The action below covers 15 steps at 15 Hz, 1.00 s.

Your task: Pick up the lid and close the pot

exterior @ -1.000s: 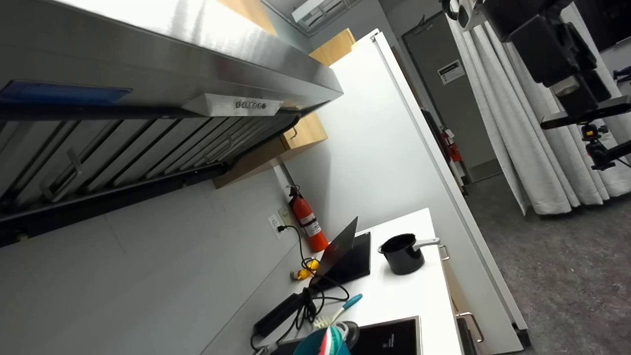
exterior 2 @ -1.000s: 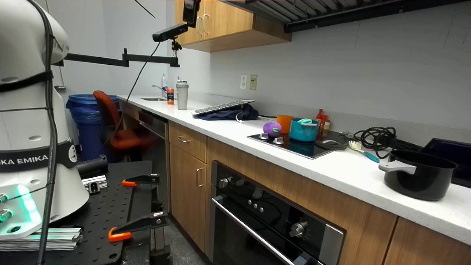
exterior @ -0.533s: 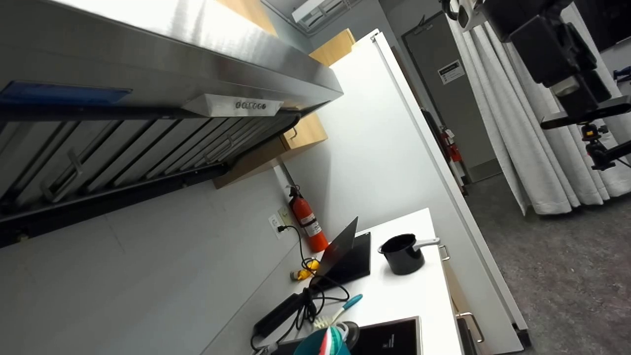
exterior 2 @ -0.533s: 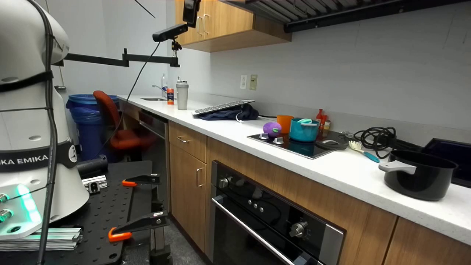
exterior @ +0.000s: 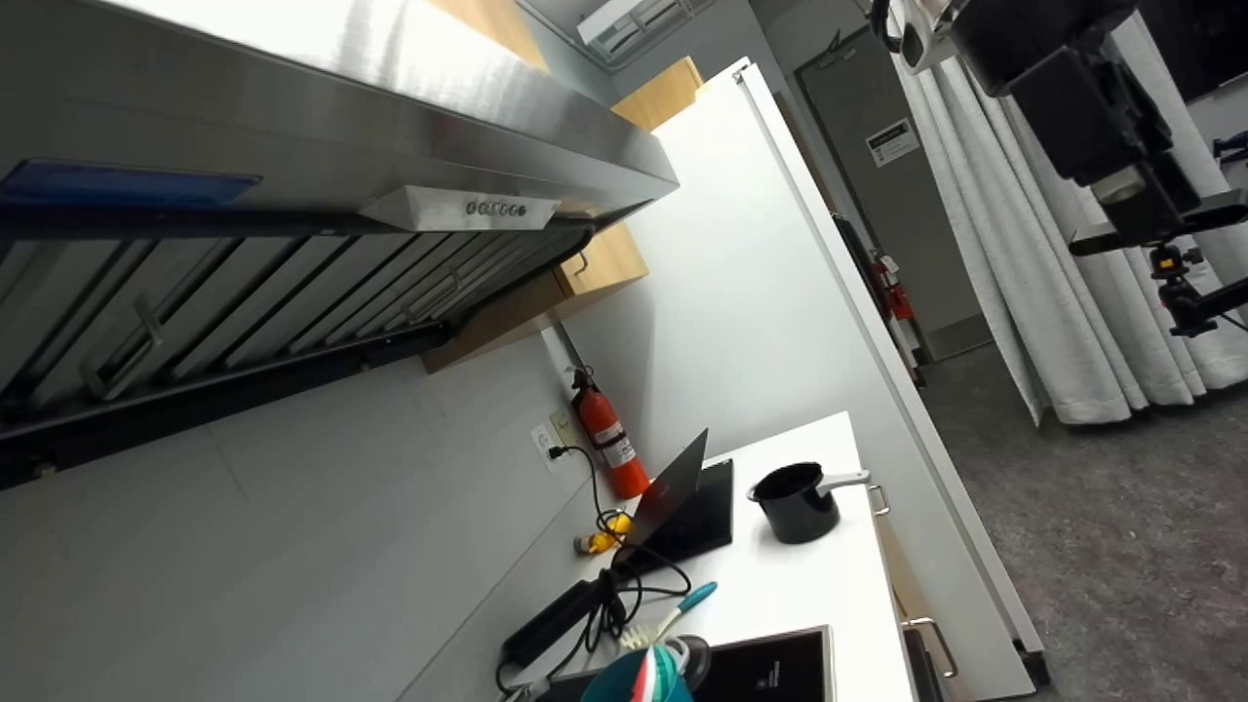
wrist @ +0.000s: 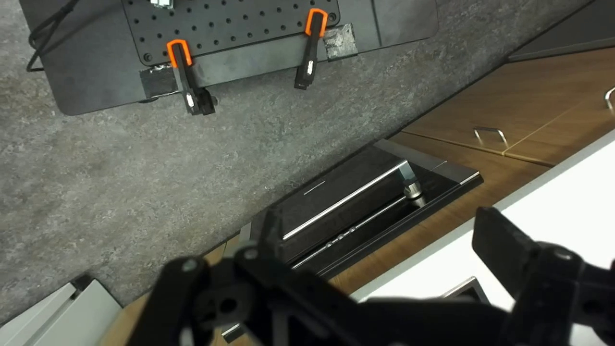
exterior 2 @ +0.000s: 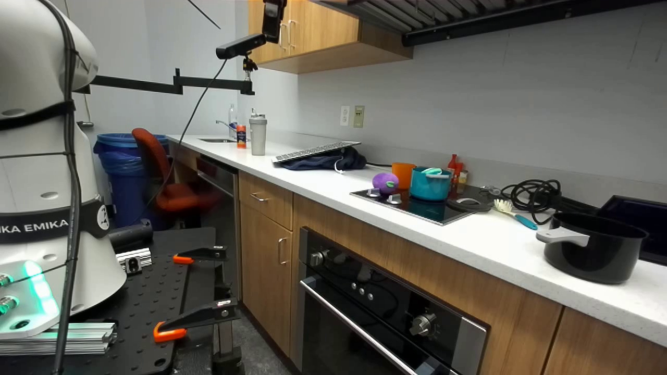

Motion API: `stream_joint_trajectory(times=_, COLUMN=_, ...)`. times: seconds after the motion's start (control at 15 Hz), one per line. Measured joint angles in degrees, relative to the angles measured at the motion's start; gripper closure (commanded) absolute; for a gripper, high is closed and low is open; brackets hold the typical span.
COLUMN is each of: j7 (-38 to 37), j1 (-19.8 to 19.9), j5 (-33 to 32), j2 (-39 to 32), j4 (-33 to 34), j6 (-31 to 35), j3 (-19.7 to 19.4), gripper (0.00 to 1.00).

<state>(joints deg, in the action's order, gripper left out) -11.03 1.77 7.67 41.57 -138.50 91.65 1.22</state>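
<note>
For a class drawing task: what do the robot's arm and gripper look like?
The arm is white and rounded, with a black band lettered "EMIKA", a black cable alongside and a green light. The black gripper has two blocky, jointed fingers.

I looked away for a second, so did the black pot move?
No. In both exterior views, the black pot has moved neither toward nor away from the stovetop.
</note>
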Motion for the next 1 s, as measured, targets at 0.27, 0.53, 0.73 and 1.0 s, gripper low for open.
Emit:
stream_joint_trajectory(times=0.27, j7=1.97, j1=0.0, j5=-2.53, j2=-1.99, j4=-1.17, j6=5.7, j3=0.61, gripper=0.0)
stream_joint_trajectory(times=0.53, j7=3.07, j1=-0.05, j5=-4.17, j2=-5.56, j4=-3.2, j6=14.06, j3=1.46, gripper=0.0)
stream_joint_trajectory(times=0.73, j7=3.21, j1=-0.19, j5=-4.19, j2=-8.88, j4=-3.91, j6=20.39, j3=2.31, gripper=0.0)
stream_joint_trajectory(times=1.0, j7=3.21, j1=-1.18, j5=-4.19, j2=-13.81, j4=-3.54, j6=29.46, j3=3.58, gripper=0.0)
